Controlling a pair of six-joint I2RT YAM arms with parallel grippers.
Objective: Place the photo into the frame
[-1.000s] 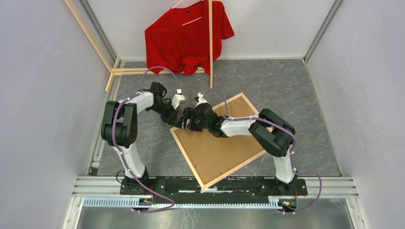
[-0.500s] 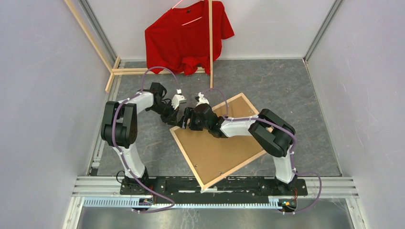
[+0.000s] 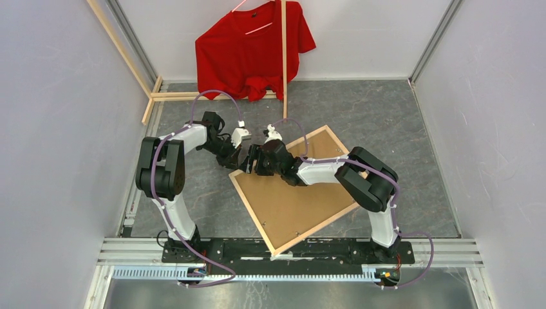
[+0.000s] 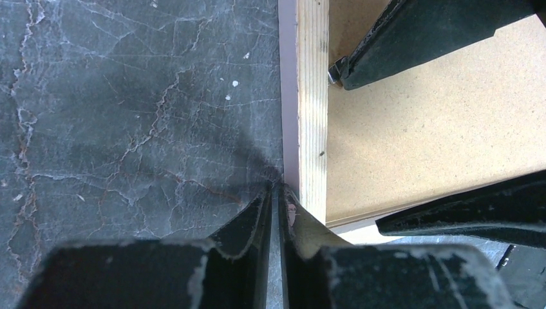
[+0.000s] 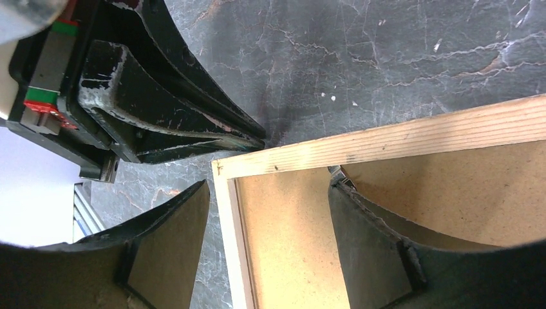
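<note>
The frame (image 3: 310, 234) lies back-up on the grey floor, its pale wood rail (image 4: 312, 96) around a brown backing board (image 3: 290, 206). The photo is hidden. My left gripper (image 4: 275, 188) is shut, only a thin slit between the fingers. Its tips touch the outer edge of the frame's left corner (image 5: 222, 168). My right gripper (image 5: 270, 187) is open and straddles that same corner. One finger (image 5: 174, 225) is over the floor outside the rail. The other finger (image 5: 367, 244) rests on the backing board (image 5: 283, 244) beside a small metal tab (image 5: 338, 172).
A red T-shirt (image 3: 254, 48) hangs on a pale wooden rack (image 3: 283, 58) at the back, its base poles (image 3: 187, 95) on the floor. Grey walls close in left and right. A metal rail (image 3: 290, 244) holds the arm bases along the near edge.
The right gripper's jaws have narrowed slightly. Both arms stay at the frame's left corner with almost no movement.
</note>
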